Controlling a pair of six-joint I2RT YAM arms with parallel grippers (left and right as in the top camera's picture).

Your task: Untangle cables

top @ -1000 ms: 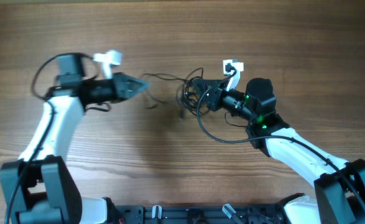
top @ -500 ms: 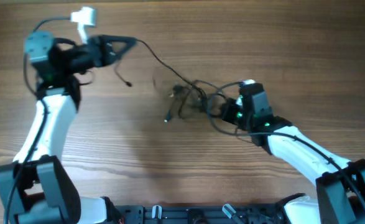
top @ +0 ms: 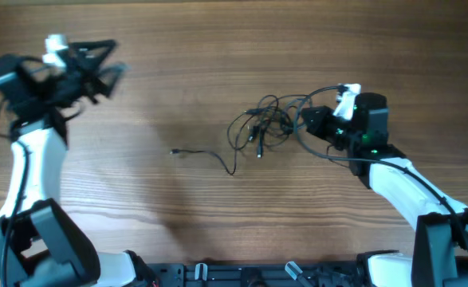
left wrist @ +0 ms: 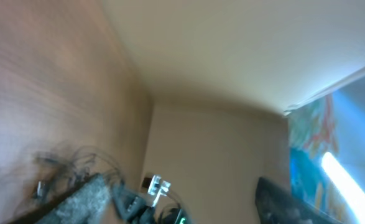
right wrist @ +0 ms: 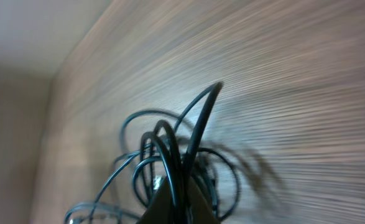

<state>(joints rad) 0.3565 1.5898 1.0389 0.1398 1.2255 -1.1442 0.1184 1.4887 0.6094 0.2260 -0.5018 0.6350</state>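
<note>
A tangle of thin black cables [top: 261,123] lies right of the table's middle. My right gripper [top: 305,119] is shut on several of its strands. In the right wrist view those cables [right wrist: 170,143] loop up out of the closed right gripper [right wrist: 181,202]. One cable [top: 206,155] lies loose on the wood, left of the tangle and still joined to it. My left gripper [top: 116,57] is raised at the far upper left, open and holding nothing. In the blurred left wrist view, the left gripper [left wrist: 182,205] stands wide, with the tangle [left wrist: 70,168] far off.
The wooden table [top: 178,215] fills the overhead view. A thicker black wire [top: 321,151] loops from the right arm beside the tangle. The arm bases [top: 241,275] sit along the front edge.
My left gripper swung up and left, drew one cable partly out of the tangle, then opened and dropped it onto the table. The right gripper shifted right with the tangle.
</note>
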